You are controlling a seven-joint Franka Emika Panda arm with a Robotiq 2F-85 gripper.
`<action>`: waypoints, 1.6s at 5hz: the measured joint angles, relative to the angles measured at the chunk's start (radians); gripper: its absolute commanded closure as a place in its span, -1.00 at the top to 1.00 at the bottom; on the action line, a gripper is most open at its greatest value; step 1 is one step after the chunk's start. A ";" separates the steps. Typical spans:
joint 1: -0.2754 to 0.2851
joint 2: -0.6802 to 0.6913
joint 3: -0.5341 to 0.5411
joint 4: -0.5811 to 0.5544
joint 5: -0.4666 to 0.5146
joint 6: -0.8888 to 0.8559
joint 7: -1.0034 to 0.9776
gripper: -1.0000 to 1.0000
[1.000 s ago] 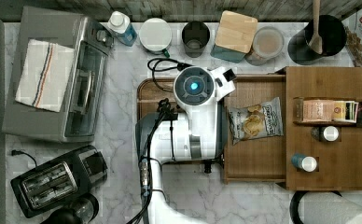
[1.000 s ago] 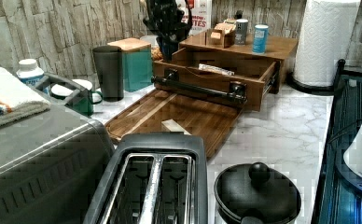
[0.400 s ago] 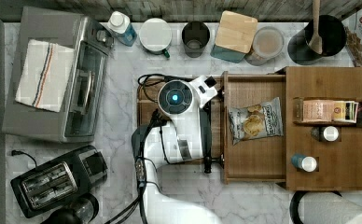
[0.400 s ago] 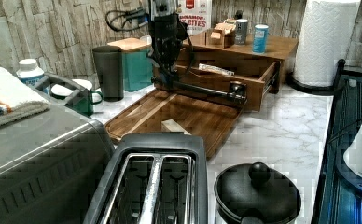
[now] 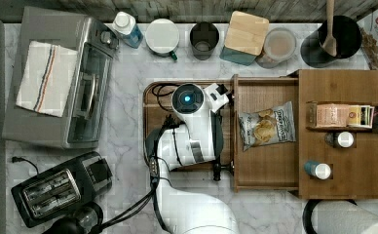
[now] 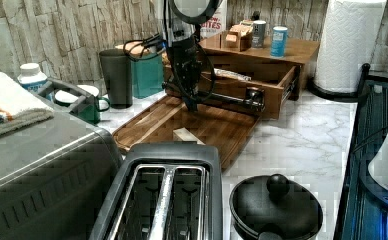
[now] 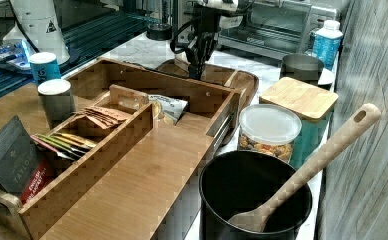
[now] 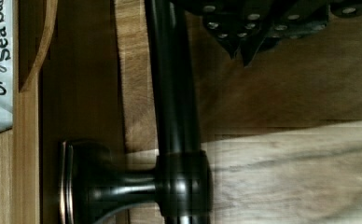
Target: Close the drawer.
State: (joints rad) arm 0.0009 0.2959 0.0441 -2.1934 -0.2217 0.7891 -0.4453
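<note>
The drawer (image 5: 265, 165) stands pulled out of the wooden organizer toward the top view's left, with a chip bag (image 5: 266, 126) lying in it. A dark bar handle (image 5: 218, 168) runs along its front panel (image 6: 232, 86). My gripper (image 6: 191, 106) points straight down over the dark serving tray (image 6: 202, 125), just in front of the handle and apart from it. In the wrist view the handle (image 8: 172, 93) runs beside my shut gripper (image 8: 240, 53), which holds nothing. The right view shows the gripper (image 7: 198, 75) just beyond the drawer (image 7: 172, 85) front.
Tea packets and two small canisters (image 5: 318, 169) sit on the organizer top (image 5: 352, 83). Jars, a mug and a pot with a wooden spoon (image 5: 330, 29) line the back. A toaster oven (image 5: 55, 83) and toaster (image 5: 55, 190) stand at the top view's left, and a paper towel roll (image 6: 349, 45) stands beside the organizer.
My gripper has come down from above the drawer to handle height in front of its panel, shifting only slightly sideways. The drawer has not moved.
</note>
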 measured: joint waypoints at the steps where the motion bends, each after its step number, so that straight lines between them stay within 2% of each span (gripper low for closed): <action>1: -0.008 -0.004 0.006 -0.021 -0.006 0.000 -0.083 -1.00; 3: -0.010 -0.008 0.004 -0.027 -0.020 0.038 -0.225 -1.00; 4: -0.029 -0.019 0.006 -0.027 -0.015 0.064 -0.367 -1.00; 5: -0.067 -0.023 0.002 -0.018 0.004 0.037 -0.486 -1.00; 7: -0.142 -0.015 -0.047 0.018 0.139 -0.012 -0.661 -1.00; 8: -0.195 0.011 -0.059 0.064 0.147 -0.046 -0.711 -1.00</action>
State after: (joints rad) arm -0.1937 0.3071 -0.0148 -2.1289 -0.0743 0.7432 -1.1562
